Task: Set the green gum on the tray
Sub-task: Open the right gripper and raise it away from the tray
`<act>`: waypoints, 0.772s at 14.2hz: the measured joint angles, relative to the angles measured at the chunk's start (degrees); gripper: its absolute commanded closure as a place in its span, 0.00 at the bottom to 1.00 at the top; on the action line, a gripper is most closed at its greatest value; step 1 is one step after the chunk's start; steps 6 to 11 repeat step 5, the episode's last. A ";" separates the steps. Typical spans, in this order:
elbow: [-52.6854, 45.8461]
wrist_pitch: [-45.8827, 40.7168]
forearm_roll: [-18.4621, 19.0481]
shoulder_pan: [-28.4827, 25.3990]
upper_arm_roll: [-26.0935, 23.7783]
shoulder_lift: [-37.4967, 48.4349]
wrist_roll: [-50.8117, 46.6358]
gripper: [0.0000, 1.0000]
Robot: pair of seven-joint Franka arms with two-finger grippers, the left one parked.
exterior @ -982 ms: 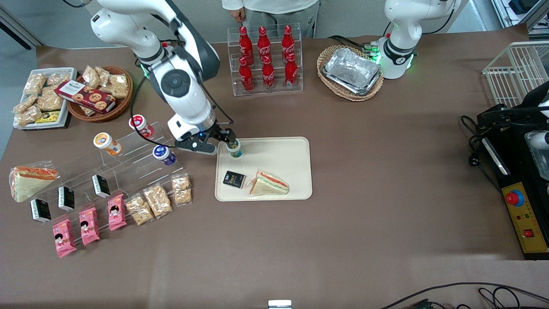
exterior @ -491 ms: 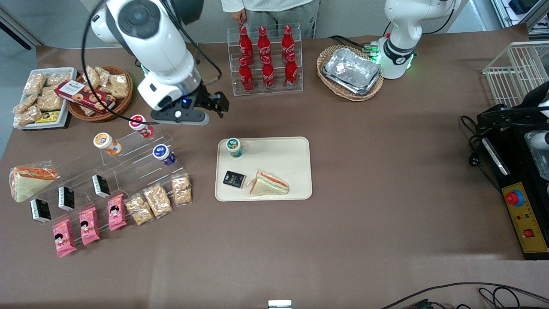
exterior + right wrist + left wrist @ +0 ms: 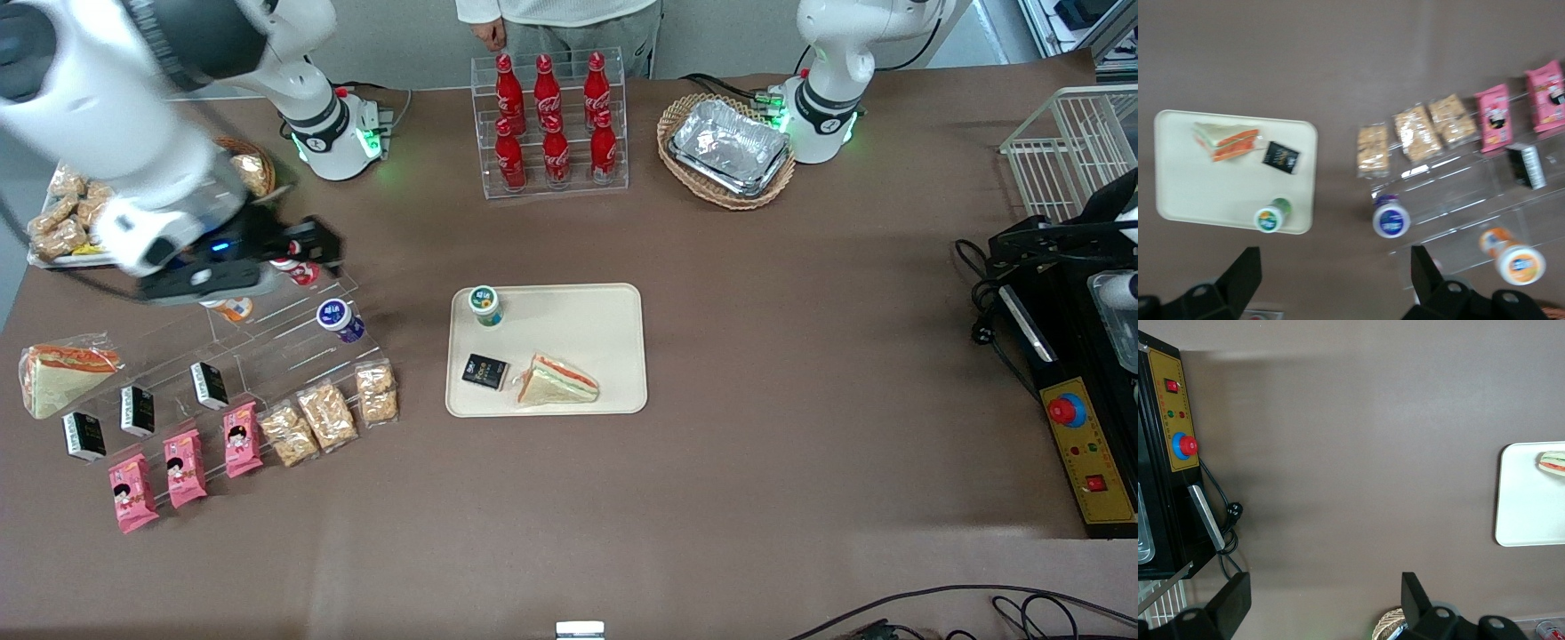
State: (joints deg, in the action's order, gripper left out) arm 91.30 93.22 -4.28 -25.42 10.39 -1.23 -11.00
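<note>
The green gum [image 3: 484, 305] stands upright on the cream tray [image 3: 587, 311], in the corner nearest the acrylic stand, with its white lid up. It also shows in the right wrist view as the green gum [image 3: 1270, 217] at the rim of the tray [image 3: 1198, 190]. A sandwich [image 3: 557, 380] and a black packet [image 3: 484, 371] share the tray, nearer the front camera. My gripper [image 3: 320, 246] hangs open and empty above the acrylic stand, well away from the tray toward the working arm's end. Its fingers [image 3: 1245, 272] stand wide apart around my gripper [image 3: 1335, 280].
The acrylic stand [image 3: 267, 342] carries a purple bottle [image 3: 339, 318], an orange bottle [image 3: 233, 308], a red bottle [image 3: 300, 270], black boxes and snack packets. A cola rack [image 3: 551, 116], a basket of foil trays [image 3: 727, 147] and a snack basket [image 3: 240, 169] stand farther from the camera.
A second ago the gripper was down at the green gum on the tray. It has let go, risen and swung away to above the acrylic stand. The gum stays on the tray.
</note>
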 measured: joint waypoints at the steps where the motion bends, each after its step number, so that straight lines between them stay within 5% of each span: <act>1: 0.00 -0.13 0.00 4.47 -1.75 0.02 2.96 0.00; 5: -0.01 -0.45 0.00 15.81 -5.76 0.13 11.73 0.00; 11: -0.01 -0.45 0.00 15.81 -5.76 0.13 11.73 0.00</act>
